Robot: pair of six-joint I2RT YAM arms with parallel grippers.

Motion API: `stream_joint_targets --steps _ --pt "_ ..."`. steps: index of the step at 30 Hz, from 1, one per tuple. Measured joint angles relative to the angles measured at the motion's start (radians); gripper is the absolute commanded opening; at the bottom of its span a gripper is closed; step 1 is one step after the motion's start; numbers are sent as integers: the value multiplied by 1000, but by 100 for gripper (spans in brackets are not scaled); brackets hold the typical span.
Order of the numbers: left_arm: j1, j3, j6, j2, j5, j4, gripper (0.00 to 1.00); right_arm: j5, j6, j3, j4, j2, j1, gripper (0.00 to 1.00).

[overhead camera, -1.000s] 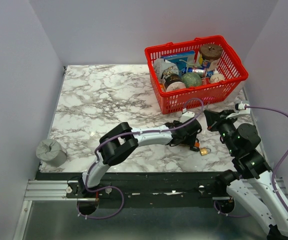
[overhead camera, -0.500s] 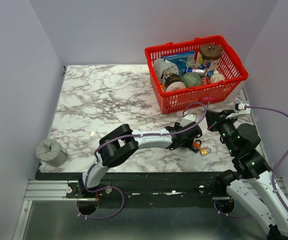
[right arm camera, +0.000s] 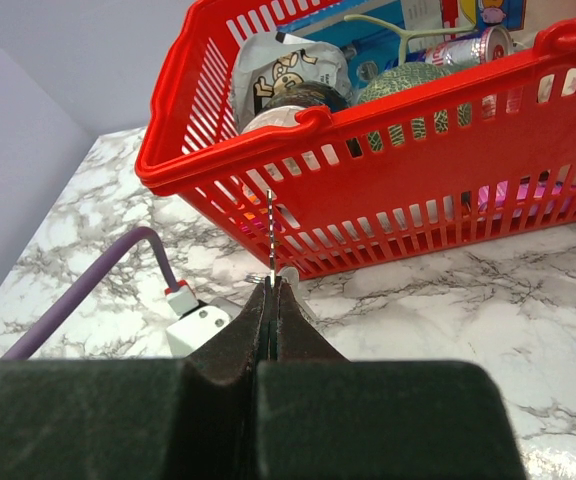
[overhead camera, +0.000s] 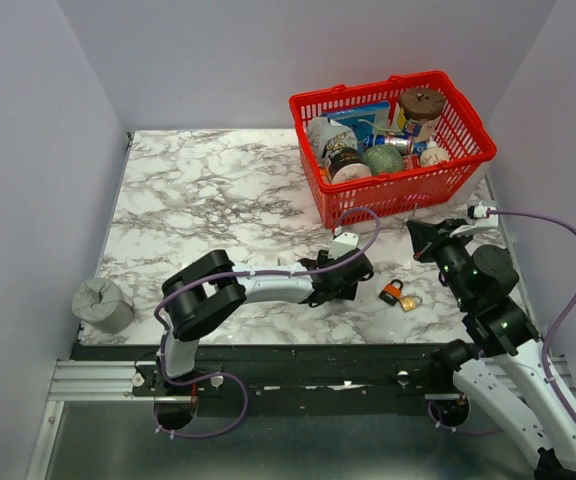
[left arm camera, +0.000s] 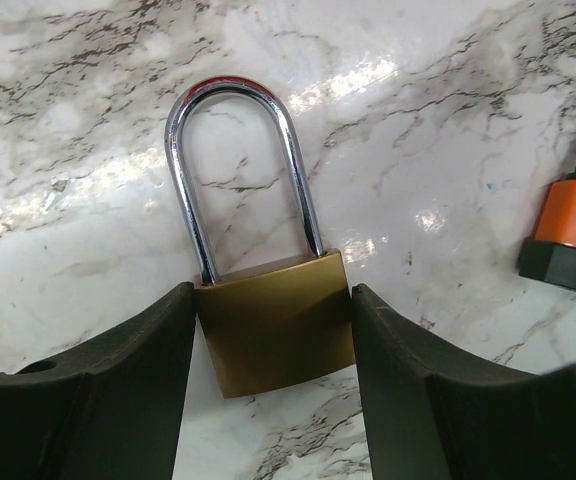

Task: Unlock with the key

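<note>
A brass padlock (left arm camera: 273,325) with a tall silver shackle (left arm camera: 238,165) lies flat on the marble, shackle pointing away. My left gripper (left arm camera: 272,290) is shut on it, one dark finger pressed to each side of its body. In the top view the left gripper (overhead camera: 340,288) hides that padlock. My right gripper (right arm camera: 273,283) is shut on the key (right arm camera: 270,235), which shows edge-on as a thin blade sticking up from the tips. In the top view the right gripper (overhead camera: 420,236) hovers right of the left one, in front of the basket.
An orange padlock (overhead camera: 392,292) (left arm camera: 573,235) and a small brass one (overhead camera: 410,302) lie on the table between the two grippers. A red basket (overhead camera: 393,192) (right arm camera: 418,170) full of groceries stands at the back right. A grey roll (overhead camera: 103,305) sits at the near left edge.
My left gripper has closed in on the brass padlock and slid left with it, away from the orange padlock. The right arm has stayed put.
</note>
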Motion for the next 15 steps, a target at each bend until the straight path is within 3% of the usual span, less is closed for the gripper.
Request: stream_joint_targets --steps 15 --pt "0 29 -7 -11 -27 -140 72 0 1 -4 0 6 0 1"
